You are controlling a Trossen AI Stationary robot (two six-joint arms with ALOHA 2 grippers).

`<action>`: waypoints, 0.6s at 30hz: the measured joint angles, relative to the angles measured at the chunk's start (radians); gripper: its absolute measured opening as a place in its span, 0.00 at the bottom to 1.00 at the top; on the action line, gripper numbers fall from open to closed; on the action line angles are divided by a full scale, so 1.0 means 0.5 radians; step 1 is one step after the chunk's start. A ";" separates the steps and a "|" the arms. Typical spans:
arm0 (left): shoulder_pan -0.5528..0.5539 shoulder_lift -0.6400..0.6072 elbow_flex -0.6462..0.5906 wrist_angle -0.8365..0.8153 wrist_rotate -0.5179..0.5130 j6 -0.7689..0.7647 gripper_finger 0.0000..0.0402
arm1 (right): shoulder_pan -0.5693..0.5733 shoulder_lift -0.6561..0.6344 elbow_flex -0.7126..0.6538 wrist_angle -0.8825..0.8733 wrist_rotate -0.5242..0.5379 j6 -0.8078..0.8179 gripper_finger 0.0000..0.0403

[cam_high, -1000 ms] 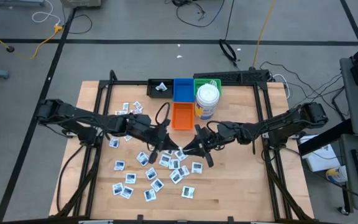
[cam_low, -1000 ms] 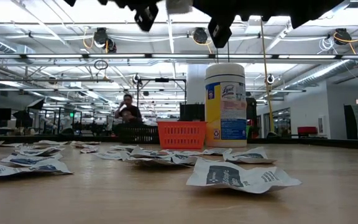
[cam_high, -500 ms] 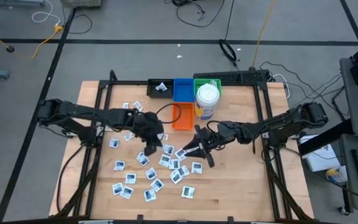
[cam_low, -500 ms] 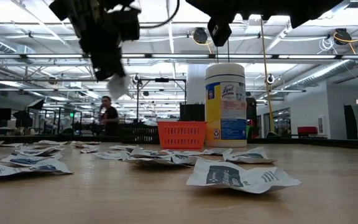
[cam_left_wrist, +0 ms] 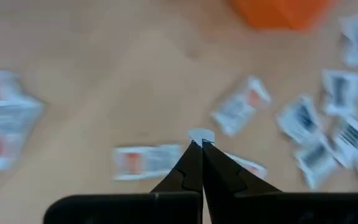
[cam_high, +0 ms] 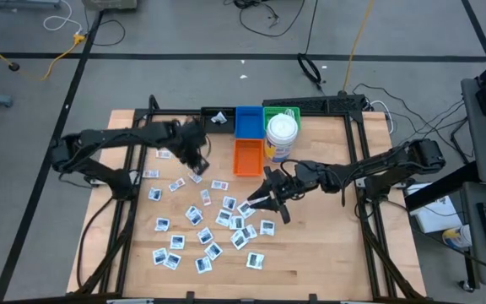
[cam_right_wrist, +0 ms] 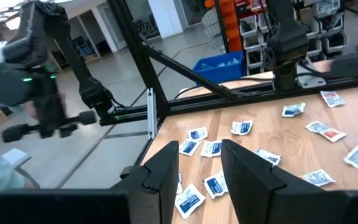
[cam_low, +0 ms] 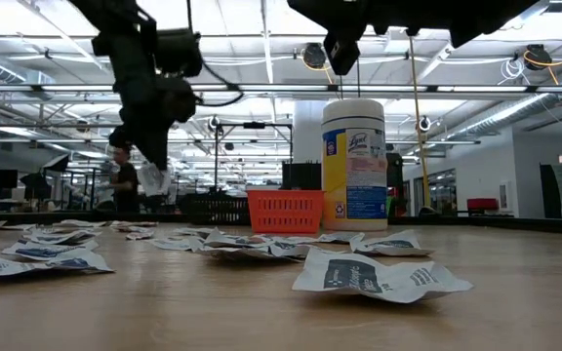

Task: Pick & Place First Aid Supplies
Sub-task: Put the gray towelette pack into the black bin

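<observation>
— Wooden counter (cam_high: 327, 253) from above: what is lying on it, and why so scattered?

— White packets (cam_high: 226, 221) are lying loose across its middle, waiting to be sorted; the orange bin (cam_high: 246, 157), blue bin (cam_high: 247, 121) and green bin (cam_high: 282, 113) are sitting together along the far edge beside a wipes canister (cam_high: 282, 138), probably as drop-off places.

— And the left gripper (cam_high: 196, 165)?

— It is hanging above the counter near the orange bin, jaws pressed together, pinching one packet (cam_high: 197, 176).

— From counter level?

— That packet is dangling below the left gripper (cam_low: 152, 156), lifted clear so it can travel. A person (cam_low: 123, 185) is standing far behind.

— Left wrist view?

— A white corner is poking out between the shut tips.

— Right wrist view?

— The right gripper (cam_right_wrist: 199, 163) is waiting over the packets, jaws spread and holding nothing, judging by the gap
</observation>
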 joint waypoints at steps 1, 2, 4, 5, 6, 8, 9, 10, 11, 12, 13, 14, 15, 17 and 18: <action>0.079 0.000 0.000 -0.015 -0.006 0.031 0.00 | -0.004 0.000 0.000 0.010 0.000 -0.001 0.28; 0.157 0.000 0.000 -0.031 -0.009 0.066 0.00 | -0.009 0.000 0.000 0.021 0.000 -0.001 0.28; 0.301 0.000 0.000 -0.063 -0.019 0.126 0.00 | -0.024 0.000 0.000 0.024 0.000 -0.001 0.28; 0.371 0.000 0.000 -0.082 -0.030 0.144 0.00 | -0.031 0.000 0.000 0.024 0.000 -0.001 0.28; 0.437 0.000 0.000 -0.103 -0.046 0.166 0.00 | -0.037 0.001 0.000 0.024 0.002 0.000 0.28; 0.558 0.000 0.000 -0.144 -0.054 0.221 0.00 | -0.048 0.001 0.000 0.025 0.004 0.000 0.28; 0.611 0.000 0.000 -0.161 -0.056 0.245 0.00 | -0.051 0.001 0.000 0.028 0.004 0.000 0.28; 0.657 0.000 0.000 -0.166 -0.058 0.262 0.00 | -0.052 0.001 0.000 0.037 0.004 0.000 0.28; 0.701 0.000 0.000 -0.163 -0.058 0.274 0.00 | -0.054 0.001 0.000 0.045 0.004 0.000 0.28; 0.735 0.001 0.001 -0.158 -0.058 0.288 0.00 | -0.059 0.001 0.000 0.054 0.003 0.000 0.28; 0.764 0.012 0.014 -0.167 -0.057 0.313 0.00 | -0.061 0.001 0.000 0.058 0.003 0.000 0.28; 0.786 0.036 0.048 -0.191 -0.054 0.340 0.00 | -0.065 0.001 0.000 0.058 0.003 0.000 0.28; 0.802 0.071 0.095 -0.204 -0.054 0.367 0.00 | -0.072 0.001 0.000 0.056 0.003 0.000 0.28; 0.827 0.177 0.234 -0.263 -0.082 0.429 0.00 | -0.077 0.001 0.000 0.055 0.005 0.000 0.28; 0.838 0.242 0.316 -0.296 -0.095 0.457 0.00 | -0.079 0.001 0.000 0.055 0.005 0.000 0.28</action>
